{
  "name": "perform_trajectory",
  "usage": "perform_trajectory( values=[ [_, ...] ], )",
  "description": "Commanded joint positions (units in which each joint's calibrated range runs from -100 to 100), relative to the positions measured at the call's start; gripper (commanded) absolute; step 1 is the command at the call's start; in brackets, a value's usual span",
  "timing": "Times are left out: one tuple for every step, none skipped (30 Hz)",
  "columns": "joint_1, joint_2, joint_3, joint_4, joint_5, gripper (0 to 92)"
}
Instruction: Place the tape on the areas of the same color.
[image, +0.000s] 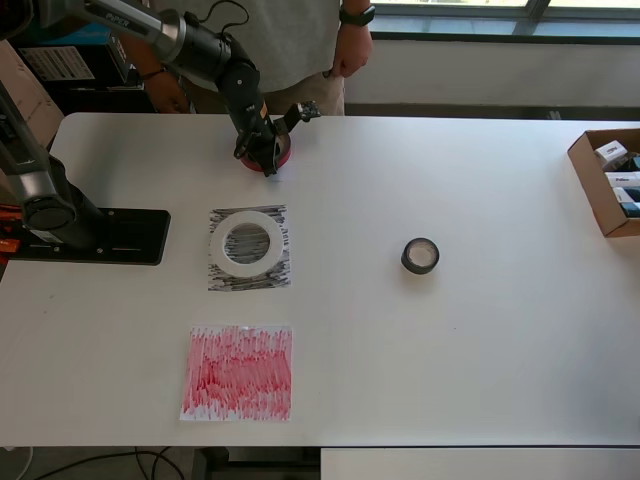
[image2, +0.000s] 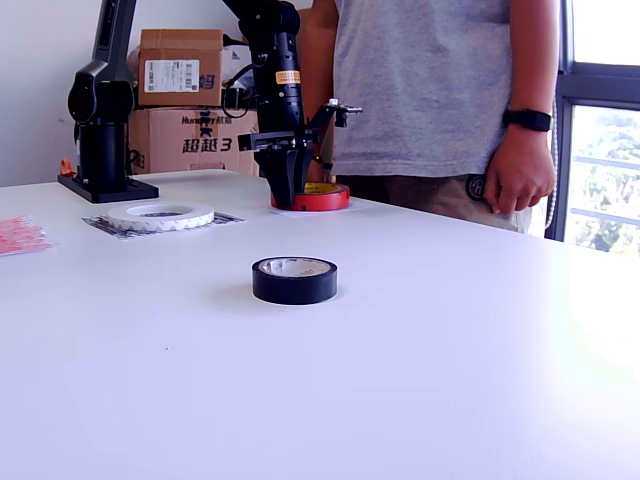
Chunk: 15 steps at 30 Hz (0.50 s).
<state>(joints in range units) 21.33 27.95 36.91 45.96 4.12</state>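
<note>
The red tape roll (image: 280, 157) (image2: 318, 198) lies flat on the table at the far edge, in front of a standing person. My gripper (image: 264, 153) (image2: 290, 192) points straight down onto the roll. Its fingers are drawn close together over the roll's wall on the exterior view's left, and the roll rests on the table. The white tape ring (image: 247, 242) (image2: 160, 215) lies on the black scribbled area (image: 250, 281) (image2: 228, 218). The small black tape roll (image: 421, 256) (image2: 294, 280) sits alone mid-table. The red scribbled area (image: 238, 372) (image2: 18, 235) has nothing on it.
A person (image2: 430, 90) stands close behind the table's far edge, one hand (image2: 517, 168) hanging near it. A second arm's black base (image: 90, 235) (image2: 105, 150) stands at the overhead view's left. An open cardboard box (image: 610, 180) sits at the overhead view's right edge.
</note>
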Motion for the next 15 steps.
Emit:
perform_trajectory(
  values=[
    [0.1, -0.8, -0.1, -0.2, 0.1, 0.0],
    [0.1, -0.9, -0.4, -0.2, 0.1, 0.0],
    [0.2, -1.0, -1.0, -0.1, 0.1, 0.0],
    [0.2, -1.3, -1.6, 0.2, 0.1, 0.0],
    [0.1, -2.3, -2.2, 0.6, 0.1, 0.0],
    [0.1, -3.8, -2.3, 0.8, 0.1, 0.0],
    [-0.1, -5.8, -2.2, 0.8, 0.0, 0.0],
    [-0.2, -8.0, -1.8, 0.8, -0.3, 0.0],
    [-0.2, -10.4, -1.4, 0.9, -1.1, 0.0],
    [-0.5, -12.7, -0.9, 1.6, -1.7, 0.0],
    [-0.6, -15.0, -0.3, 2.5, -2.2, 0.0],
    [-1.0, -17.2, 0.2, 3.1, -2.6, 0.0],
    [-2.1, -19.3, 0.8, 3.7, -3.0, 0.0],
    [-3.3, -21.4, 1.1, 4.1, -3.1, 0.0],
    [-4.7, -23.1, 1.6, 4.1, -3.7, 0.0]
  ],
)
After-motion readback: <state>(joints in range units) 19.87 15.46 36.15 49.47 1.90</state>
